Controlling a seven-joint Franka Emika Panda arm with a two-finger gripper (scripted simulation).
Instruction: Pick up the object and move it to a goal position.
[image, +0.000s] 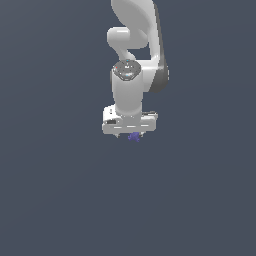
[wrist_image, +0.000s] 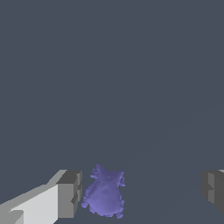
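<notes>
A flat, dark slate-grey surface (image: 55, 200) is filling both views, running unbroken to every edge of the exterior view, so open room is lying on all sides of the arm. The white Panda arm (image: 131, 85) is reaching down from the top edge of the exterior view, where its upper links are being cut off, and its wrist is pointing straight down at the surface. The gripper (image: 131, 135) is sitting low over the ground with its jaws spread wide; in the wrist view the two grey fingertips (wrist_image: 70, 194) are standing far apart, one near each side of the picture, and the far one is being cropped by the frame. The purple-blue lumpy object (wrist_image: 105, 194) is lying on the surface between them, well off centre: it is sitting just beside one fingertip, with only a narrow gap showing, and well apart from the other. Nothing is being pinched, and whether the near pad is grazing the object is hard to tell. In the exterior view the object (image: 133, 136) is showing only as a small purple speck poking out below the white hand body, which is hiding only its upper part and most of the fingers too. Its ragged outline is too small there to make out any shape.
</notes>
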